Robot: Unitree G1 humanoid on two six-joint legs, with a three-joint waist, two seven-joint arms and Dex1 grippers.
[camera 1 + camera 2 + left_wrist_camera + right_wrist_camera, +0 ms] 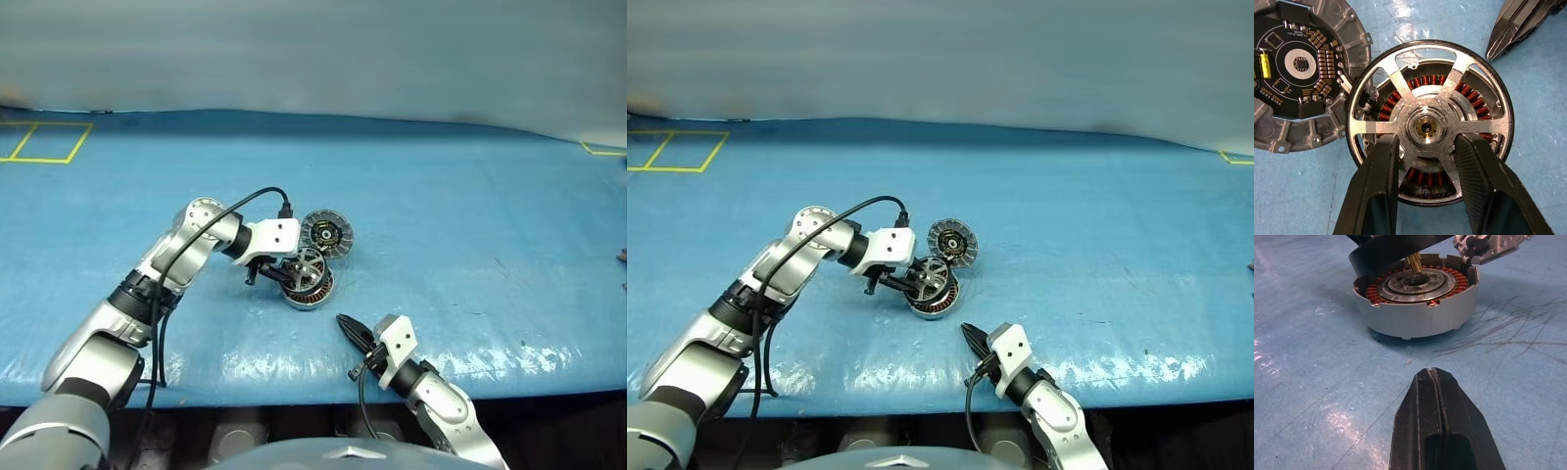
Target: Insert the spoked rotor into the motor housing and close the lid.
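Note:
My left gripper is shut on the spoked rotor, one black finger on each side of its silver hub. It holds the rotor tilted just over the motor housing. The rotor's brass shaft points at the housing's centre, and copper windings show through the spokes. The lid stands on its edge beside the housing, with its black-centred face toward me. My right gripper is shut and empty. It hovers low over the table a short way in front of the housing.
The blue cover spreads over the whole table. Yellow tape squares mark its far left corner. The table's front edge runs close behind my right gripper. A black cable hangs from the left arm.

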